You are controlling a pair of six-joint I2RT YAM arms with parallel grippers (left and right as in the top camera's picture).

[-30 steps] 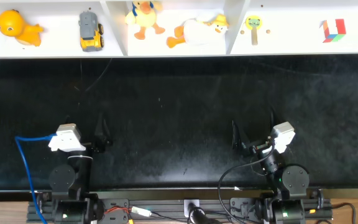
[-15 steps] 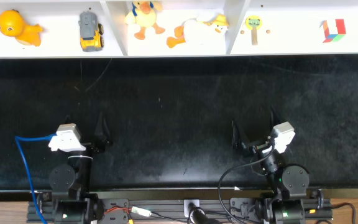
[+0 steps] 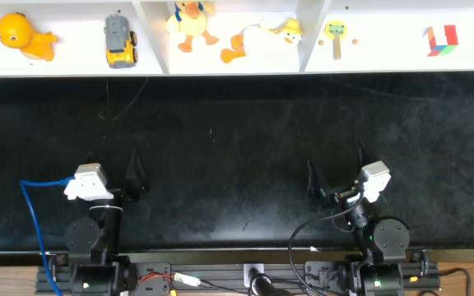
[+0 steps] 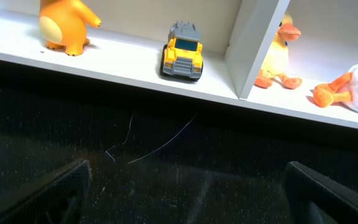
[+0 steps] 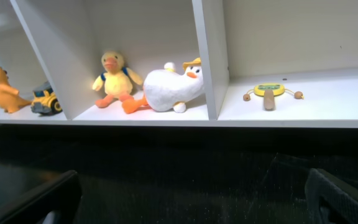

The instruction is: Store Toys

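**A:** Over the middle of the black mat [image 3: 237, 140], the left gripper [image 4: 186, 165] is held well above it, its two fingers spread wide with nothing between them.

**B:** And the right gripper [image 5: 192, 173] mirrors it, with its fingers parted just as wide and nothing held. Both are well apart from the white shelf [image 3: 385, 57] running along the far side.

**A:** On to the toys, then. All of them are on the shelf and none are on the mat. In the left compartment, the orange toy [image 3: 23, 34] stands at the outer end. The yellow truck [image 3: 120, 43] is parked near the divider with its nose toward the mat.

**B:** In the middle compartment, the yellow duck [image 3: 192, 23] sits upright (orange feet out front). Just beside it, the white goose [image 3: 262, 41] lies on its side with its head toward the right-hand divider.

**A:** In the right compartment, the paddle toy [image 3: 336, 34] lies flat close to that divider, its handle pointing toward the mat. The coloured blocks [image 3: 440, 39] stand toward the far end, well apart from it.

**B:** One more thing: a blue cable [image 3: 39, 187] loops out beside the left arm's base, lying on the mat at the near edge.
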